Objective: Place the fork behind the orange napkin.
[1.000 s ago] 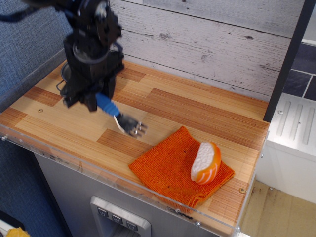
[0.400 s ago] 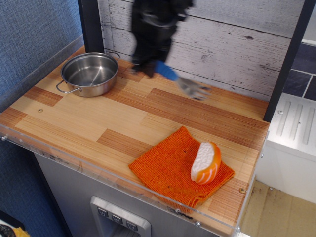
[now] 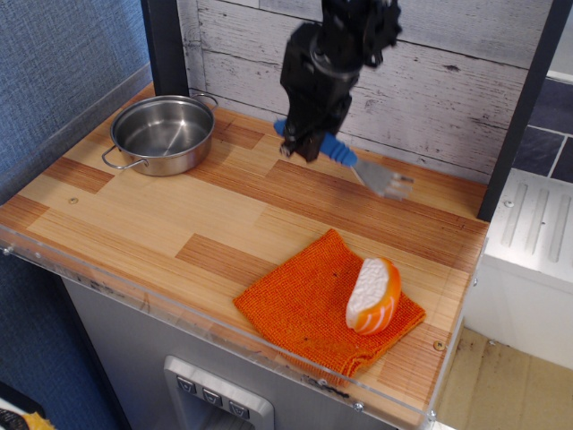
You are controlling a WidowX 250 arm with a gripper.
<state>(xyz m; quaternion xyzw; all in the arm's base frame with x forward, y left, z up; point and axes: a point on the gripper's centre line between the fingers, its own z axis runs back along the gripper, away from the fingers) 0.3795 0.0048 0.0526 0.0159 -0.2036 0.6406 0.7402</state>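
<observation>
**Fork carried across to the back, behind the napkin**

The gripper was seen near the top middle of the frame, closed on the blue handle of the fork. The fork was held up in the air, tilted, with its silver tines pointing down and to the right. The tines looked a little blurred.

A second earlier the fork had been held low at the left of the frame, where the pot was hidden by the arm. Shortly after, it had been lifted and carried toward the back wall. Now it had been brought further right and a bit lower. So the carrying part looked nearly done, and the fork was judged to be close to its spot. It had not yet been set down.

The orange napkin was lying flat at the lower middle of the frame, unmoved. A white-and-orange striped toy was resting on its right part. The bare wood behind the napkin was left free.

A steel pot was standing at the upper left, well apart from the fork. The plank wall was close behind the arm, so little room was left at the back.
</observation>
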